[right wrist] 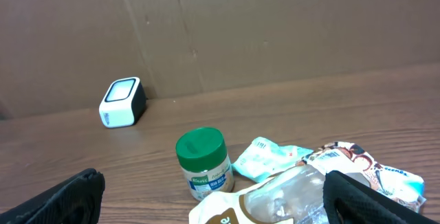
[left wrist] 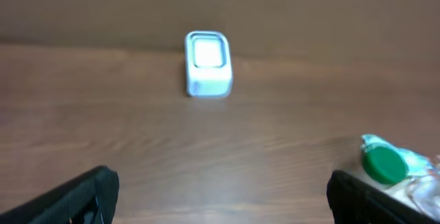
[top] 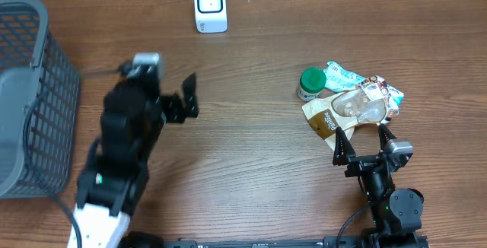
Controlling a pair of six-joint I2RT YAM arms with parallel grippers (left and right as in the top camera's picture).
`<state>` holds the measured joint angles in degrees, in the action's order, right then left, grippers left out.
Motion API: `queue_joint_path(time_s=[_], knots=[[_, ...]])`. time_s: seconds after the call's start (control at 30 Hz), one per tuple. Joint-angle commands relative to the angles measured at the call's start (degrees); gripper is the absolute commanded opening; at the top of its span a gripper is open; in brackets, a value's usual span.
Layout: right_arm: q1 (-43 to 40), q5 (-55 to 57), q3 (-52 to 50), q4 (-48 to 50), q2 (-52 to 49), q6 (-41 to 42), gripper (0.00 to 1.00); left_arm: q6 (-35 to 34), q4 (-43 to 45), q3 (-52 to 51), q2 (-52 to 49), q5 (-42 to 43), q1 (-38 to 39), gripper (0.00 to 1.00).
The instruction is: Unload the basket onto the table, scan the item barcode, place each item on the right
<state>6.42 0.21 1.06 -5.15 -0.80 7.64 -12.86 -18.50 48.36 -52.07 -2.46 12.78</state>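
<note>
The items lie in a heap at the right: a green-lidded jar (top: 310, 84) (right wrist: 201, 162), a teal packet (top: 342, 74) (right wrist: 271, 159), a brown-and-white clear pouch (top: 338, 115) (right wrist: 275, 196) and a colourful wrapper (top: 384, 96) (right wrist: 364, 165). A white barcode scanner (top: 210, 6) (left wrist: 207, 64) (right wrist: 122, 102) stands at the table's far edge. My right gripper (top: 361, 138) (right wrist: 213, 196) is open just in front of the pouch, holding nothing. My left gripper (top: 189, 96) (left wrist: 220, 189) is open and empty over bare wood left of centre, facing the scanner.
A grey mesh basket (top: 23, 96) stands at the left edge of the table. A brown cardboard wall (right wrist: 275, 31) runs behind the scanner. The jar (left wrist: 383, 163) shows at the right edge of the left wrist view.
</note>
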Motion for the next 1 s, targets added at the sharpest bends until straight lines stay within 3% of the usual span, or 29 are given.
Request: queue_joint_path(time_s=[0.0, 0.2, 0.33, 0.7, 0.97], knots=[[-0.17, -0.35, -0.59, 0.33, 0.63, -0.24, 1.0, 1.09, 7.13, -11.15, 9.62, -0.92, -2.64, 1.0], [-0.17, -0.35, -0.59, 0.33, 0.63, -0.24, 1.0, 1.11, 23.32, -29.22, 24.68, -0.94, -5.79, 0.99], [-0.17, -0.35, -0.59, 0.33, 0.63, -0.22, 1.0, 1.33, 27.8, -37.46, 33.0, -0.96, -7.85, 1.0], [-0.17, -0.35, -0.59, 0.33, 0.63, -0.24, 1.0, 8.66, 26.25, -47.98, 48.89, -1.14, -9.4, 1.0], [-0.17, -0.35, -0.59, 0.33, 0.63, -0.22, 1.0, 10.34, 14.16, -48.09, 51.89, -0.26, -9.49, 1.0]])
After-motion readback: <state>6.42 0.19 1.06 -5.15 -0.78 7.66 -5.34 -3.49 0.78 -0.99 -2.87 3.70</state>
